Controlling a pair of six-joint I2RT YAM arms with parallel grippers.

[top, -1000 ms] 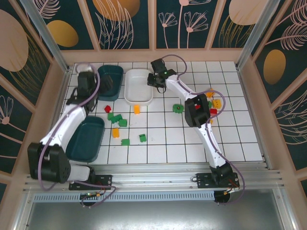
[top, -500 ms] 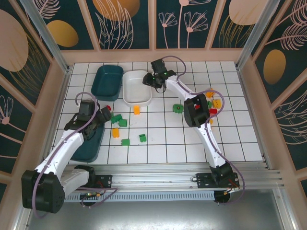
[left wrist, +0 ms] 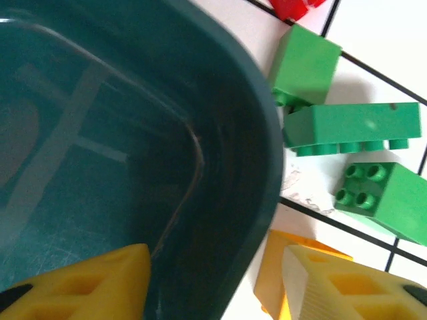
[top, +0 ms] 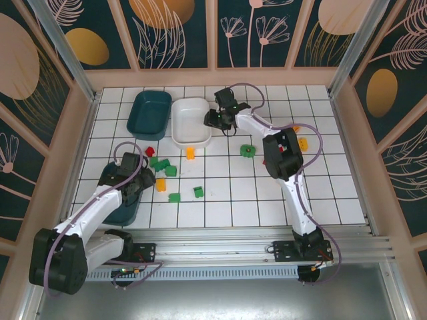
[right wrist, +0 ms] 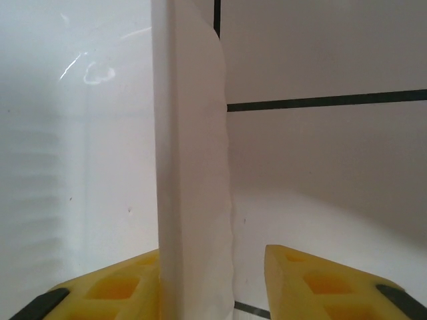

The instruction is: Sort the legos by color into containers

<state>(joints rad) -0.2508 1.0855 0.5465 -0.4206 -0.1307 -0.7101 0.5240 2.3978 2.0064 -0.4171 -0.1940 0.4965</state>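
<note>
Here, left gripper (left wrist: 215, 259) wide open across the rim of the teal tub (left wrist: 257, 127), lower left of top view, green legos (left wrist: 353, 127) just outside it, right gripper (right wrist: 213, 252) open across the white tub (right wrist: 190, 133) wall, upper centre.

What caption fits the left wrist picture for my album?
Left gripper straddles the dark teal tub at its rim, three green legos lying just outside.

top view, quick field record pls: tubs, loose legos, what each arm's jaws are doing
tubs: far teal tub, white tub, near teal tub
loose legos: red, green, orange, scattered on tiles
green legos: three just outside near teal tub
left gripper: jaws open, astride near teal tub rim
right gripper: jaws open, astride white tub wall
</note>
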